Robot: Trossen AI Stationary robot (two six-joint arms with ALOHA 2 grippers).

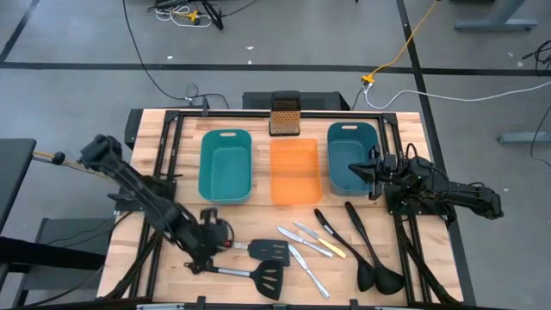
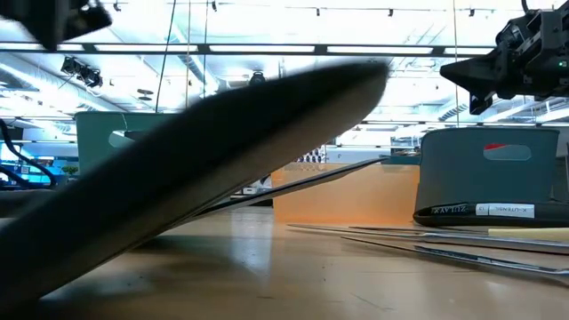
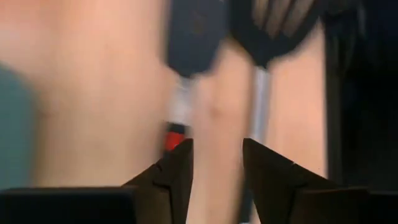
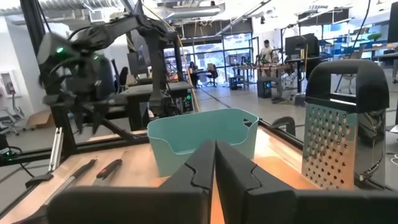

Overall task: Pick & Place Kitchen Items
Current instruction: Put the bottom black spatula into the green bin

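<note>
Spatulas [image 1: 269, 251] are lying at six o'clock, ladles [image 1: 375, 258] and knives [image 1: 308, 245] toward four. My left gripper [image 1: 225, 237], fingers parted, is hanging over a spatula handle. My right gripper [image 1: 362, 170], pinched shut, is hovering above one teal bin [image 1: 351, 136]; the other teal bin [image 1: 225, 164] and the orange bin [image 1: 294, 170] are holding nothing.

The left hand [image 1: 225, 238] sits at the spatulas' [image 1: 269, 251] handles; the right hand [image 1: 372, 172] hovers over a teal bin [image 1: 351, 169].

Black spatulas [image 1: 269, 251], teal bins [image 1: 225, 165]
</note>
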